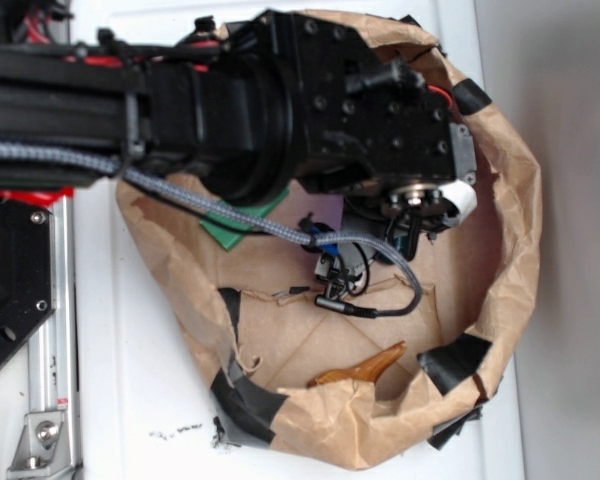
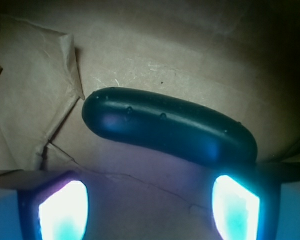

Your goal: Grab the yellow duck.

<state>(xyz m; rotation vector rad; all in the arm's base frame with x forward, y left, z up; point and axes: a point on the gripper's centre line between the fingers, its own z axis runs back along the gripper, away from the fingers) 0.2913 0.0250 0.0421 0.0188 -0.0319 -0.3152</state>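
My arm (image 1: 230, 110) reaches in from the left edge of the white table (image 1: 130, 380) and hangs over a brown paper bag (image 1: 500, 270) that has been rolled down into a shallow bowl, its rim patched with black tape (image 1: 460, 355). From the wrist view I look straight down onto the paper floor of the bag, and my fingers (image 2: 235, 207) stand open, one glowing pad at the lower left and one at the lower right, with bare paper between them and nothing held. Just beyond the fingers lies a dark green cucumber (image 2: 165, 125), flat on the paper and slanting from the upper left down to the right; its right end sits close above my right pad, but I cannot tell whether they touch. The duck does not show in either view: my arm covers much of the bag's middle in the exterior view, and the wrist view holds only the cucumber, creased paper and the tip of a brown-orange thing at its left edge, so I cannot say where the duck is. Near the bag's lower rim in the exterior view lies a brown-orange curved toy (image 1: 365, 368), well apart from my fingers. A green flat piece (image 1: 235, 225) peeks out from under my arm near the bag's left side, and a grey braided cable (image 1: 190, 195) runs along the arm and loops down over the bag's floor.
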